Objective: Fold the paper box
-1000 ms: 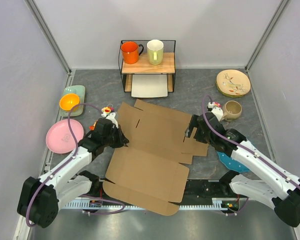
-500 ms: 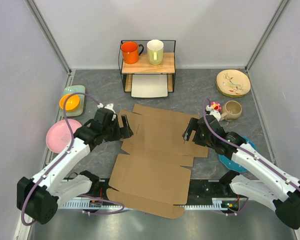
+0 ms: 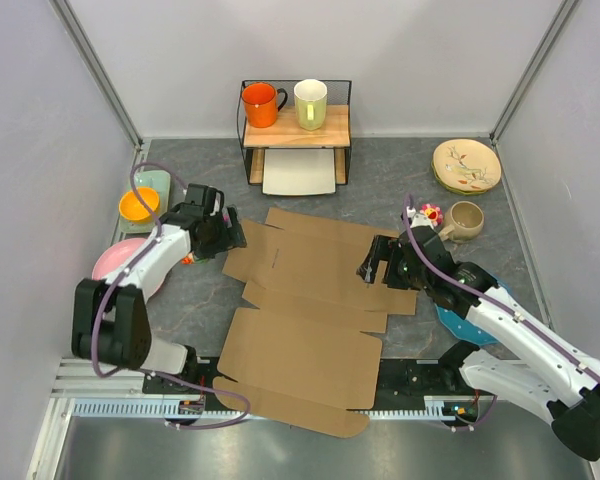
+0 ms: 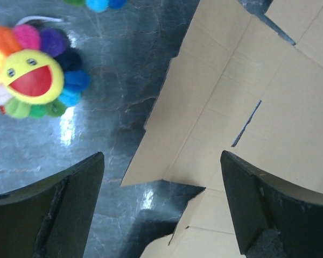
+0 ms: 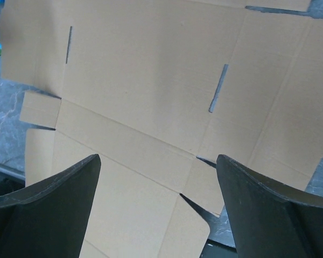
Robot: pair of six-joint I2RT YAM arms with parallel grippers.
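UNFOLDED: The paper box, a flat brown sheet, lies mid-bench in front of the wooden shelf. The left jaws stand apart just off its left edge, and the right jaws stand apart above its right side. Only the left wrist camera shows a smiling rainbow flower toy beside the sheet. The right wrist camera alone shows two slits cut in the panels. A second earlier the left jaws were shut at the sheet's edge, and the sheet lay skewed.

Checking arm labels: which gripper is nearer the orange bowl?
Left. The left gripper hangs near the orange bowl, at the left edge of the paper box; the right gripper is over the box's right side.
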